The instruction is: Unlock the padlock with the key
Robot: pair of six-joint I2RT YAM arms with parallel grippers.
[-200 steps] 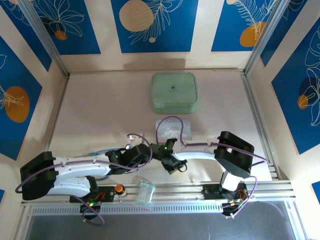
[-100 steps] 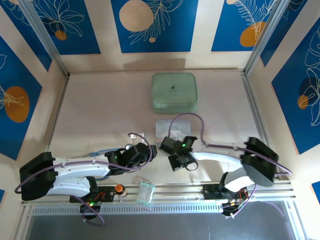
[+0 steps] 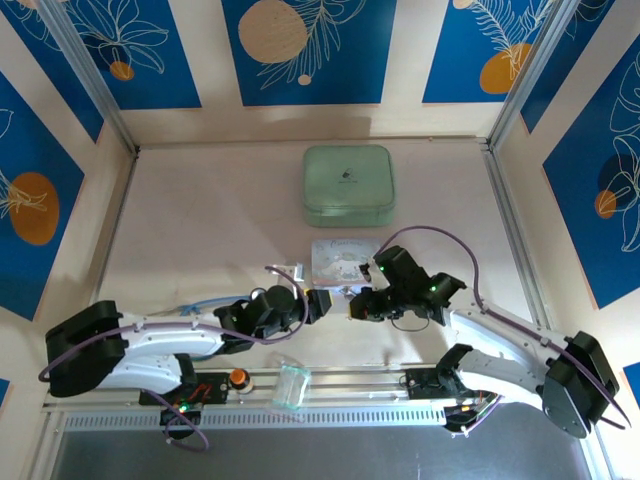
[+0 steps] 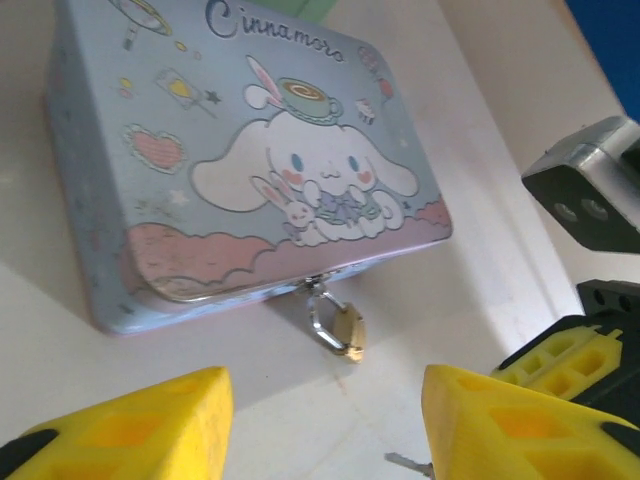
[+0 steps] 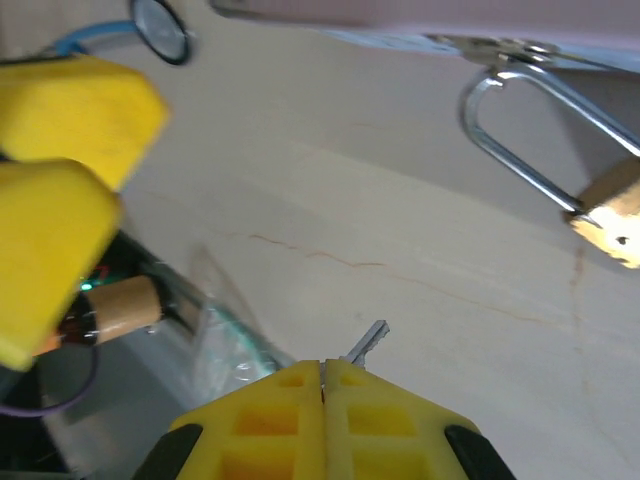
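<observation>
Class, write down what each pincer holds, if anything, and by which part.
The right pincer is shut on the key, gripping its head end, with the blade sticking out in front. The left pincer stands open and holds nothing.

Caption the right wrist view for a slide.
Right claw shut on the key, tip protruding past the fingertips, with the brass padlock apart from it at upper right.

The padlock [image 4: 340,328] (small, brass) hangs off the cartoon tin [image 4: 250,160].
</observation>
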